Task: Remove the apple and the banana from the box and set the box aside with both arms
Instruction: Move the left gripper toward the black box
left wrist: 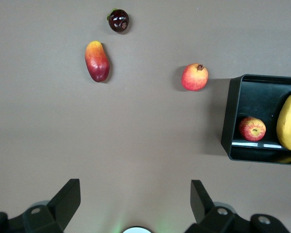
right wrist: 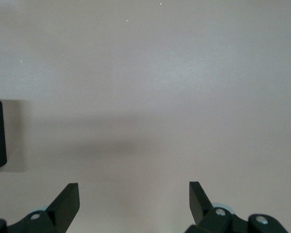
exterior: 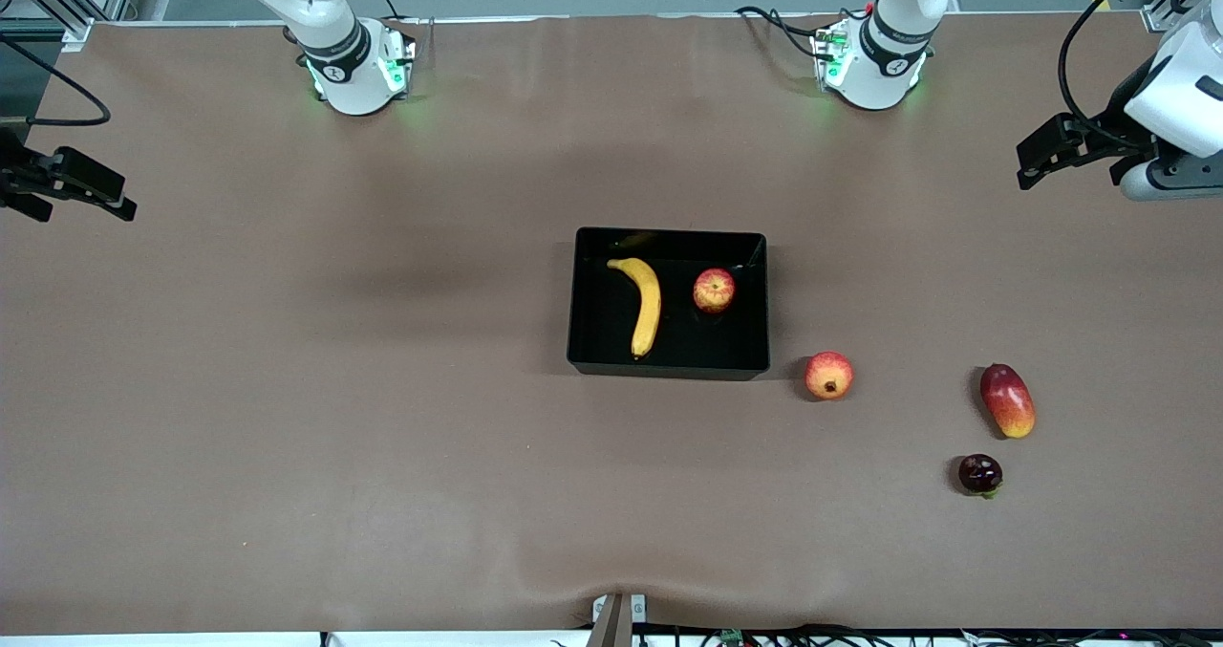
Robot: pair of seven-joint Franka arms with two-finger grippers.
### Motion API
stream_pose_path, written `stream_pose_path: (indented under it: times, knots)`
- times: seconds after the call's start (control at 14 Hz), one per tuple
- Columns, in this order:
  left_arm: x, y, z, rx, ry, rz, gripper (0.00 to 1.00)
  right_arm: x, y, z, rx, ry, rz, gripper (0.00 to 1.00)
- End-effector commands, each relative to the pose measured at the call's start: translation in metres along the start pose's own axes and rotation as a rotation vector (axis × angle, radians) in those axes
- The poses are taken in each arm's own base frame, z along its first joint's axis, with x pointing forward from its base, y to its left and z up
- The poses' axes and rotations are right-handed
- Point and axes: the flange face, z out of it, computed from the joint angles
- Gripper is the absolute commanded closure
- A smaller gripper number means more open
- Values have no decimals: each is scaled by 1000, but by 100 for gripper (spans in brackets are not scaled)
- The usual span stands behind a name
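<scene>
1. Status. My left gripper hangs over bare table at the left arm's end, fingers spread wide, nothing held. My right gripper hangs over bare table at the right arm's end, same: wide open, empty. Neither arm has engaged anything yet.

2. Locations. The box sits mid-table. Inside it, the banana lies toward the right arm's end, stem tip at approx. 11 o'clock from its body in the front view. The apple rests at approx. 3 o'clock from the banana, close to the box wall, apart from the banana.

3. Handling, est. Apple: round, smooth, prob. light and stiff; may roll or squirt out. Grip across widest part, from above. Banana: long, curved; grip mid-length across the narrow width, else it tips. Box: glossy, prob. slippery, rigid, low walls; take one short wall per gripper, w/ both arms.

4. Non-task items. Orange-red round fruit lies near the box corner at approx. 4 o'clock; avoid when shifting box.
</scene>
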Motion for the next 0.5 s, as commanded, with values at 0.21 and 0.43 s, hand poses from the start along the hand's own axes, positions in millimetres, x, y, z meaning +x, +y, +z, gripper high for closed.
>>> stream_pose_path:
  times: [0.21, 0.43]
  knots:
    - [1, 1, -1, -16, -7, 10, 0, -2, 2, -1, 1, -2, 0, 0]
    - [2, 2, -3, -8, -2, 8, 0, -2, 2, -1, 1, -2, 0, 0]
